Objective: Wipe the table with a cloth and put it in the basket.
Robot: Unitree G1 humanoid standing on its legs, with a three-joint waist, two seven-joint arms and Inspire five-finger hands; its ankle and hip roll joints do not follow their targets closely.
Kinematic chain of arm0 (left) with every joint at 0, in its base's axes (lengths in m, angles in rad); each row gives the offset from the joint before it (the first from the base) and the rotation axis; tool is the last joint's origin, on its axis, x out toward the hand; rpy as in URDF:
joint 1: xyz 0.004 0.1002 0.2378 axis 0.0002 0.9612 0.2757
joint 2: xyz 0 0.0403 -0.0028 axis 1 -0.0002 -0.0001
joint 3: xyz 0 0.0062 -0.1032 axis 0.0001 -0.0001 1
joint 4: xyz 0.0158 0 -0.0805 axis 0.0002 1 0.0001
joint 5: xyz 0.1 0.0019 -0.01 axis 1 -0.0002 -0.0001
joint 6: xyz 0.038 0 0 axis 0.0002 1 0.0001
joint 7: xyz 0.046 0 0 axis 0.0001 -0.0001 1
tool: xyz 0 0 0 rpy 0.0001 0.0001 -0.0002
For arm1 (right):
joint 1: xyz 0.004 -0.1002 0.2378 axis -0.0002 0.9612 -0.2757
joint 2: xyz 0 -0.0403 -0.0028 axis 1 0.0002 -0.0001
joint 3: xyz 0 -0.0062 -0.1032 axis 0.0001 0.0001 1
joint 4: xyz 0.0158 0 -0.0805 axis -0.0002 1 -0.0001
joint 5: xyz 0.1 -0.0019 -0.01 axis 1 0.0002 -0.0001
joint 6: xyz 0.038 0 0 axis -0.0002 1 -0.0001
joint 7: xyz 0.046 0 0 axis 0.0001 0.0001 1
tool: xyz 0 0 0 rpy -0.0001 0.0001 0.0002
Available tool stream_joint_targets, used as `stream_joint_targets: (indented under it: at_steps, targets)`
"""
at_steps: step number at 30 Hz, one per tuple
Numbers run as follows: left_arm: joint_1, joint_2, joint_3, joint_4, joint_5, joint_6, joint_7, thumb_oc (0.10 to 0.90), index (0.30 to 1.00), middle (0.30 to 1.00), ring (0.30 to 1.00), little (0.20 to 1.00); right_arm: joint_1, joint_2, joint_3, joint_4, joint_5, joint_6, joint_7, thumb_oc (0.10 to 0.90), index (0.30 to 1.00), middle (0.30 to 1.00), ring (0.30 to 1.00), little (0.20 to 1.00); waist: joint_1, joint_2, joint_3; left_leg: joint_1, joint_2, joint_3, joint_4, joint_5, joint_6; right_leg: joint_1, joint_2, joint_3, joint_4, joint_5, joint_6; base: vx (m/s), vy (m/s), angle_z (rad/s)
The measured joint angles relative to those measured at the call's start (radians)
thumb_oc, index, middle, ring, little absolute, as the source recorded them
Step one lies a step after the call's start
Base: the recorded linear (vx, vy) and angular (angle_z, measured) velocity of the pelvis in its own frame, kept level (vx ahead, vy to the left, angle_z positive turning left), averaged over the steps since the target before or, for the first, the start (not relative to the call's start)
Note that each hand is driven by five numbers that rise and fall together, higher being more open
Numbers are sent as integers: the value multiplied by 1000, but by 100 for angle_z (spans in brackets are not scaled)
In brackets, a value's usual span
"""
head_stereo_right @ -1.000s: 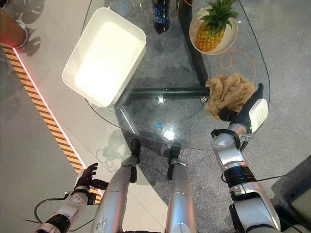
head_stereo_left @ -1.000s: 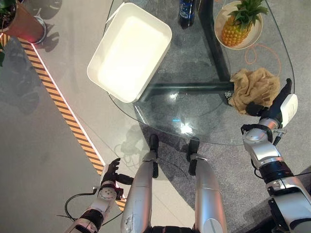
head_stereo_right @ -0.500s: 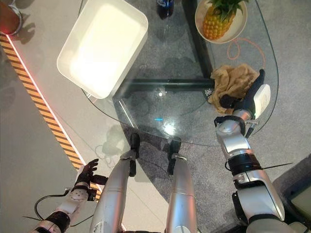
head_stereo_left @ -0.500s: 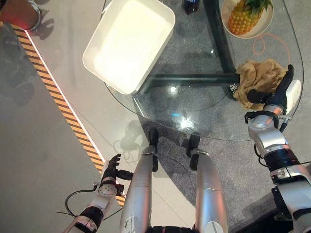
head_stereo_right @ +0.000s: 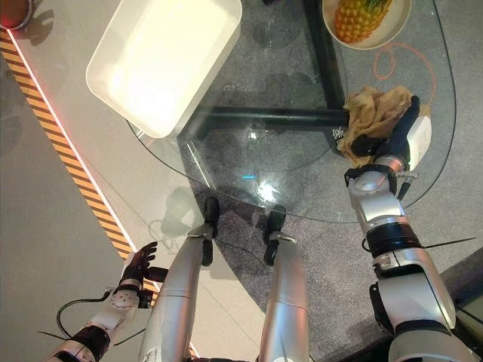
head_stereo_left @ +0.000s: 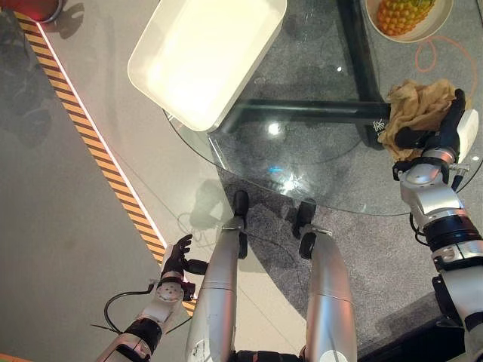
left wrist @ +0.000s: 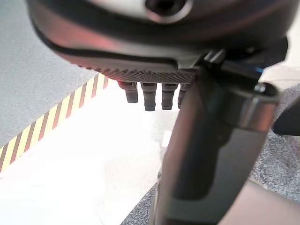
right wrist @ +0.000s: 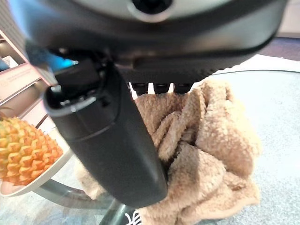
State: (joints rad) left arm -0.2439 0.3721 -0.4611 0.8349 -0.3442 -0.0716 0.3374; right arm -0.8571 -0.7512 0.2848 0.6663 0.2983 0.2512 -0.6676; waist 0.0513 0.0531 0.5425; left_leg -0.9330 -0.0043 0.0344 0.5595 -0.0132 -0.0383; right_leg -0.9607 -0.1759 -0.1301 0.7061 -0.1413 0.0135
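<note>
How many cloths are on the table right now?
1: a tan cloth bunched near the glass table's right edge, below the pineapple plate, with the right hand on it.

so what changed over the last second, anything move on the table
Mostly the camera shifted, so the whole scene slid. The right hand stays on the tan cloth, which sits bunched in the same spot on the glass table. The white basket, the pineapple and the left hand by the floor look unmoved.

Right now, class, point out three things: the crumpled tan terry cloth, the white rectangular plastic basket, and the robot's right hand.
crumpled tan terry cloth (head_stereo_right: 375, 110), right eye view, on its bunched middle folds.
white rectangular plastic basket (head_stereo_left: 253, 54), left eye view, on its right wall.
right hand (head_stereo_right: 407, 130), right eye view, on a finger lying over the cloth.
</note>
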Motion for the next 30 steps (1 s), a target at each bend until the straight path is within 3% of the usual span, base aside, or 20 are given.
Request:
stream_joint_targets:
  at_steps: [1,2,4,5,15,30]
  targets:
    - [0,0,-1,-3,-1,0,0,800,900,900,900,900,-9,0,6,14,1,-1,2,800,900,900,900,900,0,0,0,-4,-1,0,4,0,0,-4,-1,1,4,0,0,0,0,0]
    - [0,0,-1,-9,-2,0,0,800,900,900,900,900,-18,0,9,23,6,-1,5,712,825,825,825,812,1,0,0,-8,-1,0,6,0,0,-8,-1,1,6,0,0,0,0,0]
    - [-1,0,-1,-12,-9,-2,0,800,900,900,900,900,-38,0,17,41,10,2,9,454,604,604,604,554,0,0,0,-15,0,-1,11,0,0,-14,-1,0,10,0,-1,0,0,0]
    - [-1,0,-2,-13,-21,-2,0,800,900,900,900,900,-51,-1,25,60,10,4,9,100,300,300,300,200,0,0,0,-16,0,-1,12,0,0,-14,-1,0,11,0,-1,0,0,0]
    - [-1,3,-38,-10,-66,-31,0,800,900,900,900,900,-182,-43,71,211,-45,92,16,100,300,300,300,200,13,4,-1,-33,-3,-3,18,0,0,-35,-5,0,26,-6,-4,-8,30,2]
    - [-1,1,-39,-8,-67,-59,4,800,900,900,900,900,-166,-42,73,208,-32,62,24,100,300,300,300,200,15,7,-2,-31,-3,-11,16,1,-1,-27,-4,-3,22,-8,-6,7,52,1]
